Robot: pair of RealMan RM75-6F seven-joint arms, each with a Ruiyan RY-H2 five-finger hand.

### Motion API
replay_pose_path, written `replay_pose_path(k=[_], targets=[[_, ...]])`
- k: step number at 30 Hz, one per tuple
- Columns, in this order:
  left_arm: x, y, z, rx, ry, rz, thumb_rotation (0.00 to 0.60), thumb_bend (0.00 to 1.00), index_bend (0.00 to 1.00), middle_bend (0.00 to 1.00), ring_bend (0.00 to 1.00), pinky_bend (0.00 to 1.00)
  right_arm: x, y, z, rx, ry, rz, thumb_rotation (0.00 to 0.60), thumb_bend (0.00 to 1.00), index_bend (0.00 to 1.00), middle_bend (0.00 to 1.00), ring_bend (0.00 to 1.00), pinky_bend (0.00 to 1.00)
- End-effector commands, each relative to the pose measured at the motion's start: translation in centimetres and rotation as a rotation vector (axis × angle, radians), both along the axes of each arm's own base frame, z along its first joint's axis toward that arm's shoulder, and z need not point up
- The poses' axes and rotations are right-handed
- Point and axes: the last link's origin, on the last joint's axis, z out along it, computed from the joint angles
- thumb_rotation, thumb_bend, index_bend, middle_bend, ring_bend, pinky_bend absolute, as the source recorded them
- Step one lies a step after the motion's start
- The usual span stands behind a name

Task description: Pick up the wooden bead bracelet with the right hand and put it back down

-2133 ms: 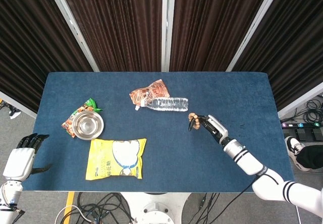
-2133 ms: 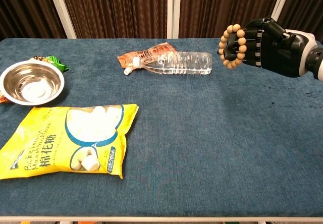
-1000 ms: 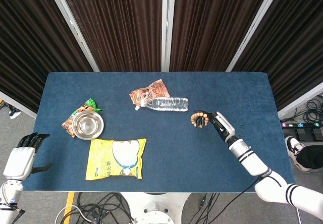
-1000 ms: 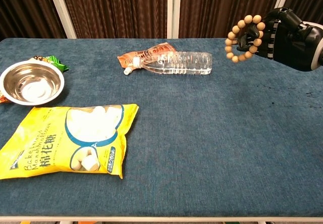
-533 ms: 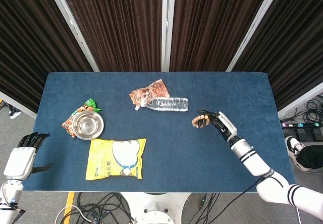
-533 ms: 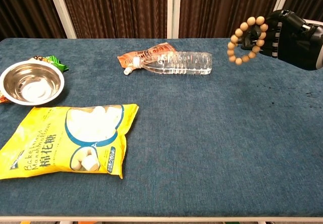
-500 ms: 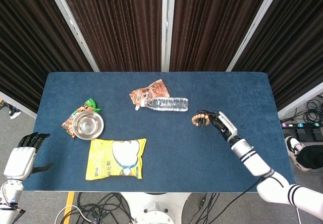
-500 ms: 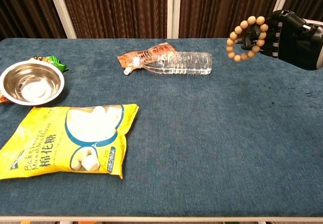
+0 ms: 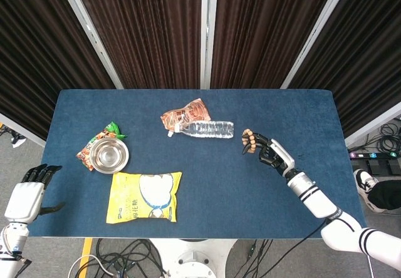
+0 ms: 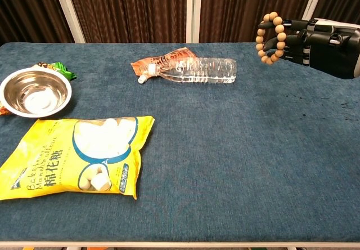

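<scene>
Right hand: the right hand (image 10: 315, 39), at the upper right of the chest view, holds the bracelet (image 10: 268, 38) hooked over its outstretched fingers (image 10: 284, 36); the loop hangs from the fingertips, clear of the table.
Same hand from above: in the head view the right hand (image 9: 270, 153) sits right of centre, with the bracelet (image 9: 248, 141) at its tip, pointing toward the bottle.
Bracelet: wooden beads, raised off the blue table (image 10: 225, 148), so the pick-up looks done and the setting down is still to come; for now the fingers are turning it in the air.
How to do it well: lower the hand straight down until the beads rest on the cloth, then spread the fingers and draw them back along their own line so the loop slides off and is not dragged.
Room to land: the bare cloth below the hand looks free; the bottle (image 10: 199, 70) lies nearby, toward the centre of the frame, so keep the descent on the right side.
Risk: a bead may catch on a fingertip during the pull-away and lift the loop again; a slow retreat should avoid this.
Left hand: the left hand (image 9: 28, 193), at the lower left edge of the head view, hangs off the table holding nothing, fingers loosely apart.
Other things: a steel bowl (image 10: 35, 92) and a yellow bag (image 10: 79, 157) lie at the left, well apart from the work.
</scene>
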Motion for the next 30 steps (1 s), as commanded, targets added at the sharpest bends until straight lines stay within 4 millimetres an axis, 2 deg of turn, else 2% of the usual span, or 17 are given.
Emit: replay_pose_path(k=[1, 3, 8, 13, 17, 22, 30], targets=[[0.0, 0.0, 0.0, 0.0, 0.0, 0.0, 0.6, 0.0, 0.17, 0.17, 0.09, 0.14, 0.1, 0.0, 0.0, 0.006, -0.026, -0.008, 0.33, 0.86, 0.2, 0.45, 0.06, 0.0], [0.0, 0.0, 0.0, 0.0, 0.001, 0.0, 0.6, 0.0, 0.17, 0.17, 0.09, 0.14, 0.2, 0.0, 0.1, 0.016, -0.055, -0.02, 0.289, 0.71, 0.2, 0.45, 0.06, 0.0], [0.0, 0.2, 0.1, 0.003, 0.001, -0.003, 0.6, 0.0, 0.17, 0.17, 0.09, 0.14, 0.0, 0.3, 0.4, 0.03, -0.099, -0.032, 0.242, 0.43, 0.2, 0.45, 0.06, 0.0], [0.1, 0.4, 0.1, 0.001, 0.002, -0.009, 0.6, 0.0, 0.17, 0.17, 0.09, 0.14, -0.2, 0.8, 0.8, 0.069, -0.171, -0.05, 0.217, 0.26, 0.2, 0.46, 0.06, 0.0], [0.2, 0.5, 0.0, -0.002, 0.003, -0.012, 0.6, 0.0, 0.17, 0.17, 0.09, 0.14, -1.1, 0.7, 0.8, 0.038, -0.06, -0.01, 0.214, 0.13, 0.2, 0.46, 0.06, 0.0], [0.3, 0.7, 0.0, -0.006, 0.005, -0.014, 0.6, 0.0, 0.17, 0.17, 0.09, 0.14, -1.7, 0.8, 0.8, -0.004, 0.098, 0.031, 0.215, 0.08, 0.22, 0.45, 0.06, 0.0], [0.5, 0.9, -0.2, -0.013, 0.005, -0.019, 0.6, 0.0, 0.17, 0.17, 0.09, 0.14, -2.2, 0.2, -0.1, -0.074, 0.442, 0.135, 0.214, 0.07, 0.25, 0.45, 0.06, 0.0]])
